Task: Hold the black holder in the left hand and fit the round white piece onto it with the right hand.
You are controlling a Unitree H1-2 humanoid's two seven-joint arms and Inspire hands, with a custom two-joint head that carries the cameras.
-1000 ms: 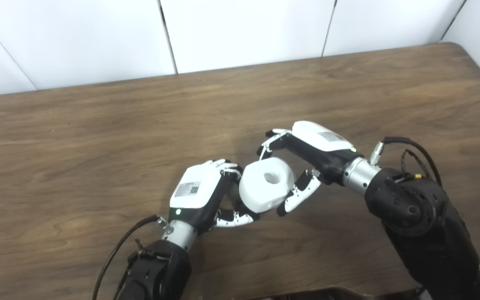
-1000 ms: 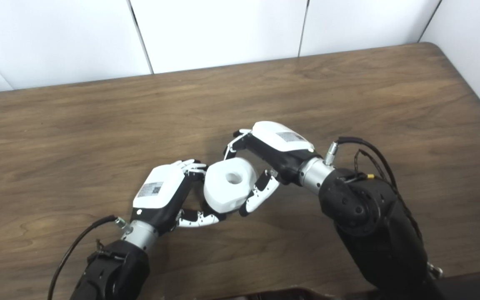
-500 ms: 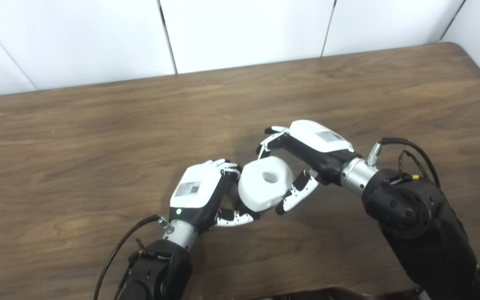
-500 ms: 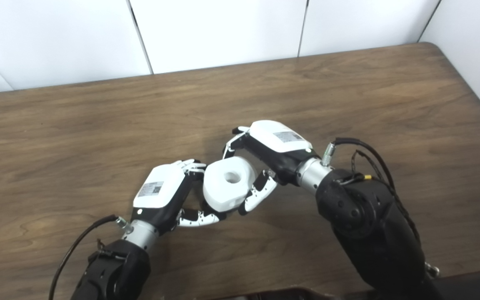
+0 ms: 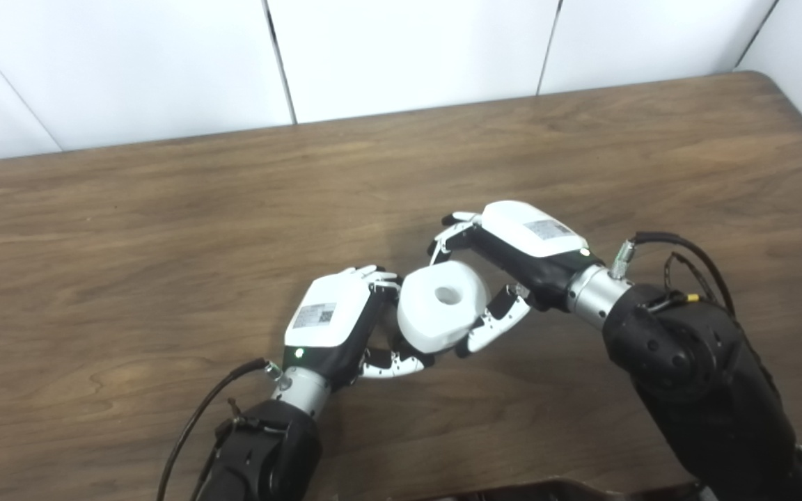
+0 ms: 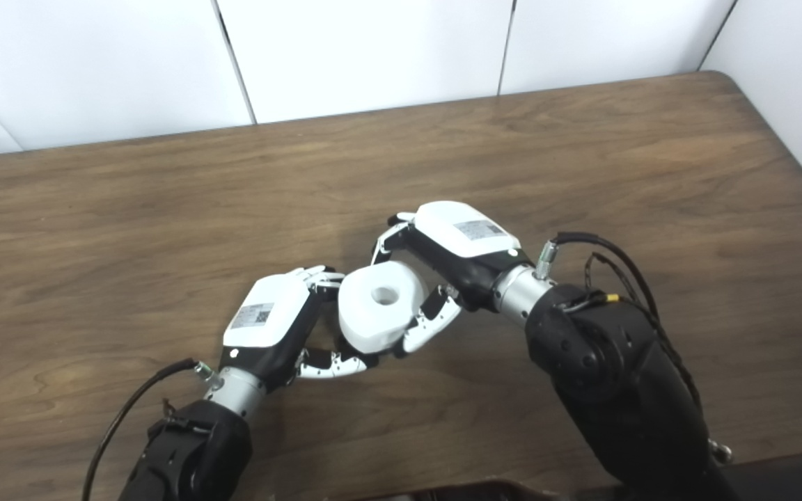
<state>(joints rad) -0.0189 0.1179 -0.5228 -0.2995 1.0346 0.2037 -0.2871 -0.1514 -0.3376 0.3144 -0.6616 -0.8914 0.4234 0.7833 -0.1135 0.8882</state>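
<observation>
The round white piece [image 5: 439,314], a thick disc with a centre hole, is held between the fingers and thumb of my right hand [image 5: 512,245]. It is pressed against the curled fingers of my left hand [image 5: 335,321], low over the wooden table [image 5: 164,229]. My left hand is shut around a dark part under the white piece. This black holder is almost wholly hidden by the piece and my left fingers. The same scene shows in the right eye view, with the white piece [image 6: 380,305] between my left hand [image 6: 269,327] and right hand [image 6: 460,240].
The table's far edge meets a white panelled wall [image 5: 408,49]. The table's right corner [image 5: 770,80] is at the upper right. Black cables run from both wrists, one beside my left forearm [image 5: 199,417].
My right hand has shifted slightly left with the white piece, pushing it closer against my left hand. My left hand has stayed in place.
</observation>
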